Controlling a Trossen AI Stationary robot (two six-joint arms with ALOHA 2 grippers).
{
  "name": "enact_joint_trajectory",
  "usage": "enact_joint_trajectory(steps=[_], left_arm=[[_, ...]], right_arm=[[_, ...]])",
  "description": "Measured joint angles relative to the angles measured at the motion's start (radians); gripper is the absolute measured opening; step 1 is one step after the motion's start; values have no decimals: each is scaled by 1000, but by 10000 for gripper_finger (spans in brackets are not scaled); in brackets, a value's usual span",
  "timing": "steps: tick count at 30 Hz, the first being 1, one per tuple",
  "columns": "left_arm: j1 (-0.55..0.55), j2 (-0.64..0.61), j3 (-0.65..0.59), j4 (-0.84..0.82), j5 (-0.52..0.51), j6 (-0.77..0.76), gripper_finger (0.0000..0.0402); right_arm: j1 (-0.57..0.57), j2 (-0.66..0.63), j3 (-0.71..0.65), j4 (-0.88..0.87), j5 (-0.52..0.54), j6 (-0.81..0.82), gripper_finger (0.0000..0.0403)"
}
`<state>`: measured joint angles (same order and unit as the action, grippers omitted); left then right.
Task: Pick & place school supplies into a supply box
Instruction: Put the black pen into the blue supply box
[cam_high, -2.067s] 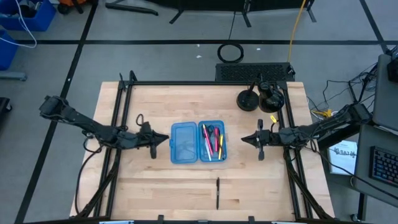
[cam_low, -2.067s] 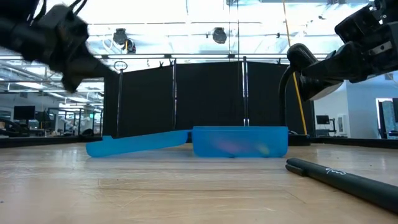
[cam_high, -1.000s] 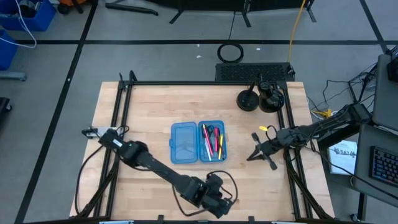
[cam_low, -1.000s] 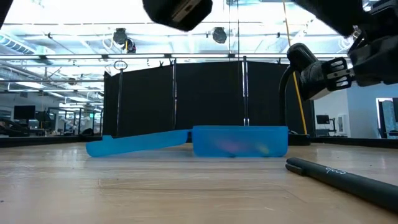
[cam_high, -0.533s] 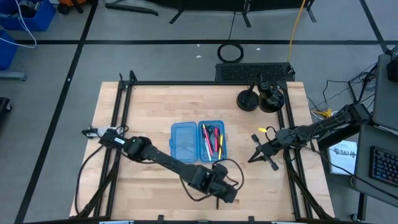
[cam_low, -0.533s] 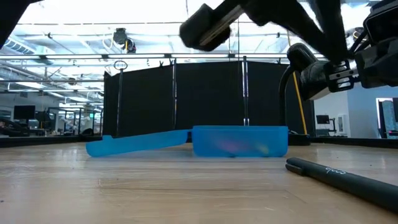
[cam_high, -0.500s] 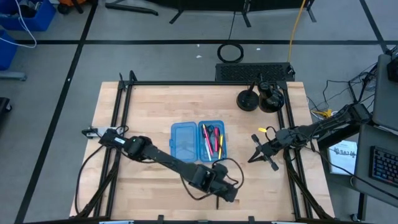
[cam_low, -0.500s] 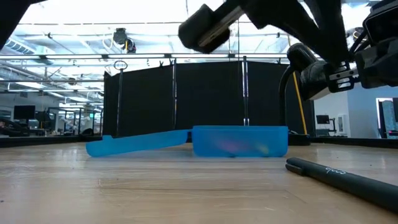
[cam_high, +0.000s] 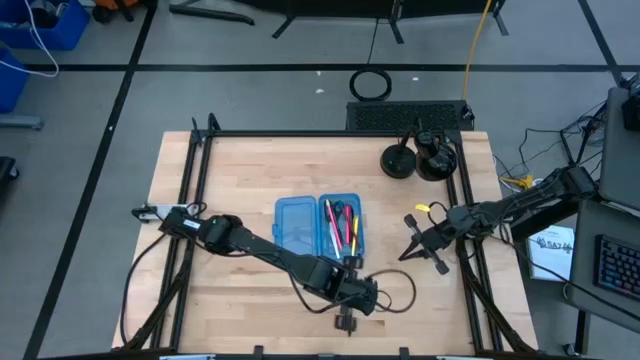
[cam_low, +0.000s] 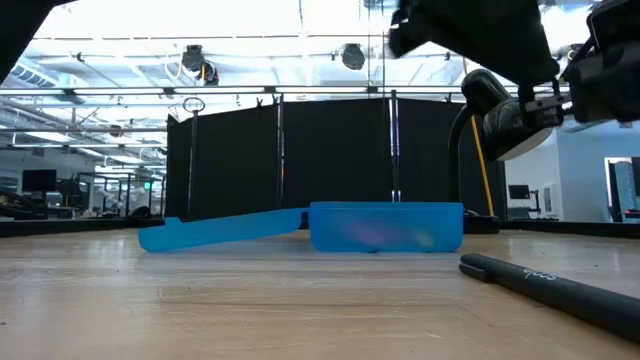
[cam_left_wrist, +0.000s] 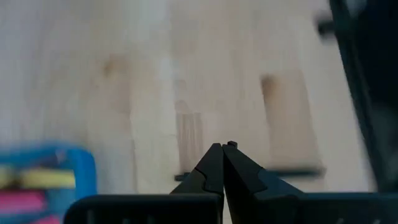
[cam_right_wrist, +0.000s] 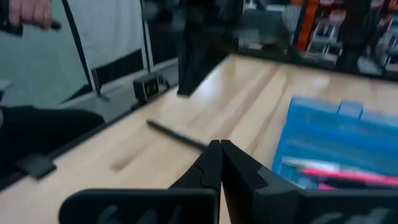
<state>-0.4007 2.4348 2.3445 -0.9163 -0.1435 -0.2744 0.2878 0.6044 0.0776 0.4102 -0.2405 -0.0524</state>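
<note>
The supply box (cam_high: 318, 228) lies open mid-table, a translucent blue case with its lid half (cam_low: 220, 230) flat beside its tray half (cam_low: 385, 228). Pink, red and yellow pens (cam_high: 342, 228) lie in the tray half. One black pen (cam_low: 560, 290) rests flat on the table near the near edge. My left gripper (cam_high: 346, 322) hangs shut over that pen (cam_left_wrist: 280, 172), pointing down, without touching it. My right gripper (cam_high: 405, 240) is shut and waits in the air to the right of the box (cam_right_wrist: 336, 137). Scissors are not in view.
Two black round stands (cam_high: 415, 158) sit at the table's far right corner. Black frame rails (cam_high: 190, 230) run along the left and right sides. Bare wood lies in front of the box and to its left. A person's hand (cam_right_wrist: 28, 12) shows beyond the table.
My left arm has swung over the table's near part from the left toward the right, and its gripper now hangs over the black pen. The pen and the box have stayed put. My right gripper has moved a little toward the near edge.
</note>
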Motion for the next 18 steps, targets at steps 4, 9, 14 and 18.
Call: enact_joint_trajectory(steps=[4,9,14,18], left_arm=[[1,1,-1,-5,105,359,6],[-2,1,-1,-18,124,554,41],[-8,1,-1,-16,5,847,128],[-4,1,-1,-9,-52,1045,201]], right_arm=[[0,0,0,59,0,16,0],[0,0,0,84,1,48,0],[0,0,0,113,1,118,0],[0,0,0,167,1,170,0]])
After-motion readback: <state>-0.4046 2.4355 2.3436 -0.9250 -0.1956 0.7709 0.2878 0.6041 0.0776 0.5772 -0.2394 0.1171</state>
